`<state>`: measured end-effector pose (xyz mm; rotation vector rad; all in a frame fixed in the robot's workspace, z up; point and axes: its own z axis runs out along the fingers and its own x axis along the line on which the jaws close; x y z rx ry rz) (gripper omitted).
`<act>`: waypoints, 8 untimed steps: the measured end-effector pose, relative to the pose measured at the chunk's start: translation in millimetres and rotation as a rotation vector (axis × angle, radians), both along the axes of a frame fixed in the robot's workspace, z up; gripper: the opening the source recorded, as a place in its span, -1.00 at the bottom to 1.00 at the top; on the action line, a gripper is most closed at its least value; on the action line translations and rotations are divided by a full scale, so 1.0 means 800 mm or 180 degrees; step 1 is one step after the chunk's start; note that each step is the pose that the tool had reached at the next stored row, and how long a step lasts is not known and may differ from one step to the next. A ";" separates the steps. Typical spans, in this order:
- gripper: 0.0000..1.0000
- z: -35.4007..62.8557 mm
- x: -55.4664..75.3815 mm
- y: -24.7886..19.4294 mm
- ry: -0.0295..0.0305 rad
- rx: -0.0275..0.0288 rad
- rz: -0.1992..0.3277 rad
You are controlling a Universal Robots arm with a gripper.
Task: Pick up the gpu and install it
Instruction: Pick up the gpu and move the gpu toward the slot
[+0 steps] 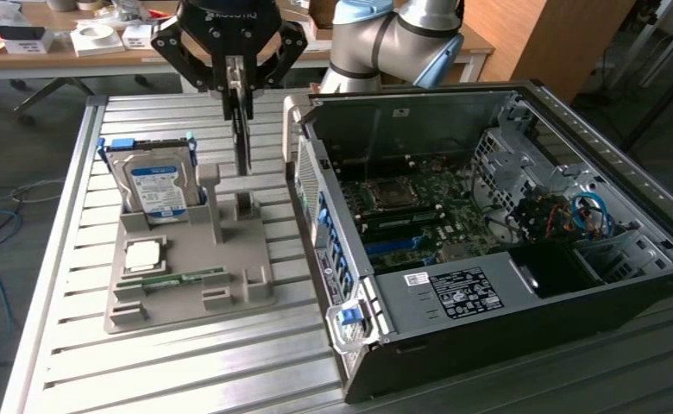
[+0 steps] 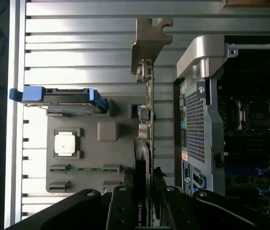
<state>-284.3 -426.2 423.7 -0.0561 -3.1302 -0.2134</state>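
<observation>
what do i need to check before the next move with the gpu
1. Grip: ok. The jaws are closed on the gpu from both sides.
2. Card attitude: ok. It hangs upright, seen edge-on.
3. Card free of the grey holder: cannot tell. Its lower end sits close to the holder's posts.
4. Computer case open: ok. Its side is off and the motherboard is exposed.
5. Target slot free: cannot tell.
6. Hard drive apart from the card: ok. It stands in the holder, toward the exterior view's left of the card.
</observation>
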 end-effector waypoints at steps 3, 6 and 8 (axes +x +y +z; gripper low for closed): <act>-0.47 0.000 0.000 0.0000 0.0000 0.0000 0.0000; -0.47 0.000 0.005 0.0000 0.0001 0.0000 0.0000; -0.47 0.000 0.012 0.0000 0.0000 0.0000 0.0000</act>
